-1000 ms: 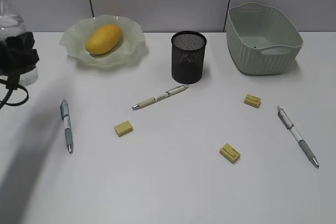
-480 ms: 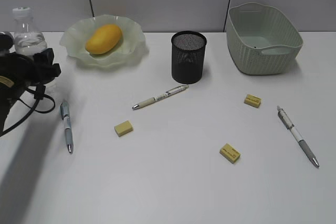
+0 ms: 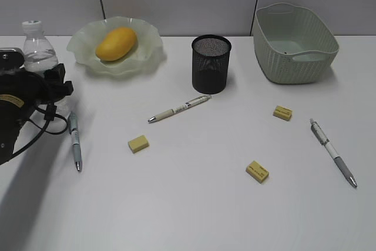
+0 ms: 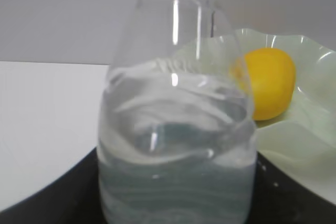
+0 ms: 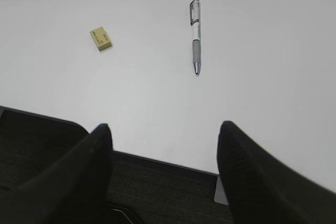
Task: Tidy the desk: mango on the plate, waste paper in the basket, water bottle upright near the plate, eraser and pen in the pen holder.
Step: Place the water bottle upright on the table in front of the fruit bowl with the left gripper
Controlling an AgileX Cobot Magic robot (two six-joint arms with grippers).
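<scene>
The left gripper (image 3: 50, 89) is clamped around the upright water bottle (image 3: 39, 51), clear, part full, white-capped. Just beyond it, the yellow mango (image 3: 116, 43) lies in the ruffled green plate (image 3: 147, 51).

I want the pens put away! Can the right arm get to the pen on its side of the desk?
Probably yes. The right gripper is open and empty, and the pen lies flat on bare desk ahead of it, with nothing between them. The erasers sit off to the side.

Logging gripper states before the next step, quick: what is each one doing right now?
Left gripper: shut on the water bottle, upright beside the plate.
Right gripper: open, holding nothing, above the desk edge.
</scene>
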